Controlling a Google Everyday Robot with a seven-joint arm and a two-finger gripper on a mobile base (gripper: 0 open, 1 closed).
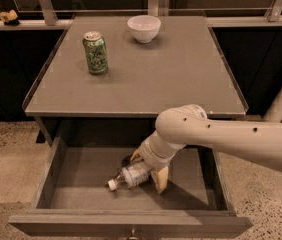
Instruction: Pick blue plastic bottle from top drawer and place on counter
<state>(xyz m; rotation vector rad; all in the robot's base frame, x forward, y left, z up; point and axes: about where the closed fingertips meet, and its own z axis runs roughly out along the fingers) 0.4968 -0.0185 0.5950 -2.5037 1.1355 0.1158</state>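
The blue plastic bottle (130, 176) lies on its side on the floor of the open top drawer (76, 199), white cap pointing front-left. My gripper (149, 169) reaches down into the drawer from the right. Its two tan fingers (161, 180) sit on either side of the bottle's rear end and are closing on it. The bottle still rests on the drawer floor. The counter (181, 79) is the grey tabletop right above the drawer.
A green soda can (95, 52) stands on the counter at the back left and a white bowl (144, 28) at the back middle. The drawer front panel (131, 225) with its small knob is at the bottom edge. My arm (241, 141) crosses the drawer's right side.
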